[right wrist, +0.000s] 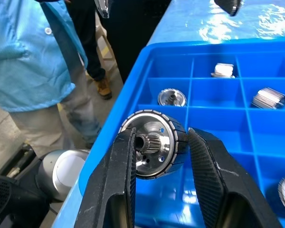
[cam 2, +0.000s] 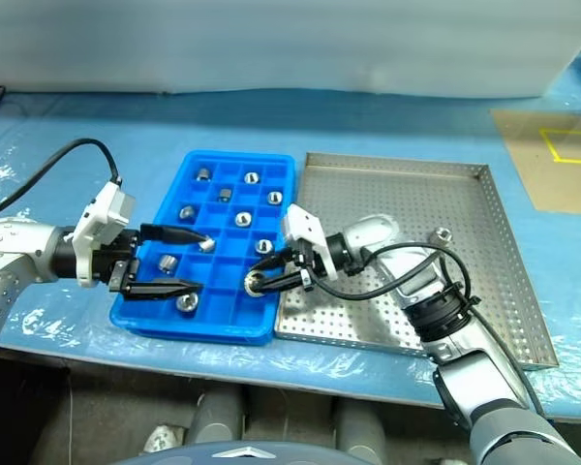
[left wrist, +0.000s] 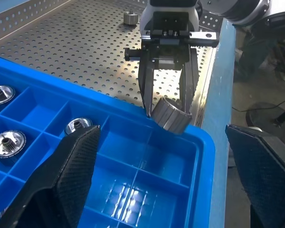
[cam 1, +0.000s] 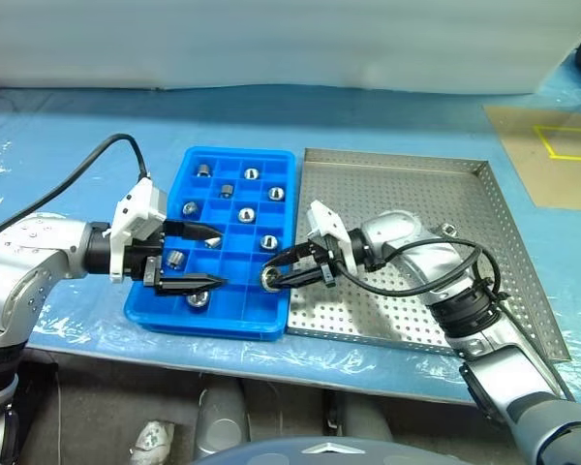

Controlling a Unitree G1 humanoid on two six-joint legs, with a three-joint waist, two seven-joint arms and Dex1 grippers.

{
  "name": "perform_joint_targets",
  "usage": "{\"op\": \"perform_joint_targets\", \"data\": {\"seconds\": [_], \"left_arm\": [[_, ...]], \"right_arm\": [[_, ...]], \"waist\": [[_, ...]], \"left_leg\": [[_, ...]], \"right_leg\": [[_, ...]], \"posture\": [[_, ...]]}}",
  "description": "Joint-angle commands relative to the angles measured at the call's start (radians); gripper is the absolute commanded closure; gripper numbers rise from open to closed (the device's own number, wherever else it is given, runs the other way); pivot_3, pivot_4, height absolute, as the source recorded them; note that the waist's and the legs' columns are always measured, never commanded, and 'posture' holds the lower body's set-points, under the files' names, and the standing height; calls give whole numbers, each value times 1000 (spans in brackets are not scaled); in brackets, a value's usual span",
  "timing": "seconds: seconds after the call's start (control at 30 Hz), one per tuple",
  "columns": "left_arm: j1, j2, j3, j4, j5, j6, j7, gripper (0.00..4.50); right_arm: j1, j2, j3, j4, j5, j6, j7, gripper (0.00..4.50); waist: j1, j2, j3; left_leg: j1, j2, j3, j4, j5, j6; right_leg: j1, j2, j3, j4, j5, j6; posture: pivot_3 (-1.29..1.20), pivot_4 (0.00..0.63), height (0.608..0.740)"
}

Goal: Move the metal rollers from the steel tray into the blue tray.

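Your right gripper [cam 1: 272,278] clamps a shiny silver metal roller [right wrist: 154,144] over the bright blue plastic compartment tray [cam 1: 271,329]; your left gripper [cam 1: 213,259] gapes empty.

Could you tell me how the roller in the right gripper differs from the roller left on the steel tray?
The held roller is clamped between the right gripper's jaws above the blue tray's near corner compartment; the other roller rests loose on the steel tray's perforated floor. The held one is tilted, hollow end facing mostly up; the tray one stands with its hole up. Both are shiny silver short cylinders with hollow centres.
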State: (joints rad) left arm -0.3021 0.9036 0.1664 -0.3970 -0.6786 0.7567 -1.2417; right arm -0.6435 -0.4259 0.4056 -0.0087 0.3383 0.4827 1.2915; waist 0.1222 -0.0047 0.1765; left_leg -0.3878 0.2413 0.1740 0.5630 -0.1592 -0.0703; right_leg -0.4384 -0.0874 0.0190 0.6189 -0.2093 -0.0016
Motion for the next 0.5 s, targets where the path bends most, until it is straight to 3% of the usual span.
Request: {"op": "perform_joint_targets", "data": {"seconds": [0.03,0.37,0.4,0.5], "left_arm": [[6,17,12,-30,-27,2,15,26],[-15,14,0,-8,-29,-7,34,26],[-17,12,0,-5,-29,-8,37,26],[-19,11,-4,0,-28,-12,39,26]], "right_arm": [[-13,23,11,-1,-4,-20,5,3262],[-6,34,20,5,15,15,42,3262],[-5,34,20,3,20,25,44,2532],[-7,36,19,2,20,49,37,1635]], "waist": [[1,0,0],[1,0,0],[1,0,0],[1,0,0]], "left_leg": [[0,0,0,0,0,0],[0,0,0,0,2,-3],[0,0,-1,0,2,-3],[0,0,-1,0,2,-3]], "right_leg": [[0,0,0,0,0,0],[0,0,0,1,0,0],[0,0,0,1,0,0],[0,0,0,1,0,0]], "posture": [[186,150,740],[191,150,740],[190,150,740],[181,150,740]]}}
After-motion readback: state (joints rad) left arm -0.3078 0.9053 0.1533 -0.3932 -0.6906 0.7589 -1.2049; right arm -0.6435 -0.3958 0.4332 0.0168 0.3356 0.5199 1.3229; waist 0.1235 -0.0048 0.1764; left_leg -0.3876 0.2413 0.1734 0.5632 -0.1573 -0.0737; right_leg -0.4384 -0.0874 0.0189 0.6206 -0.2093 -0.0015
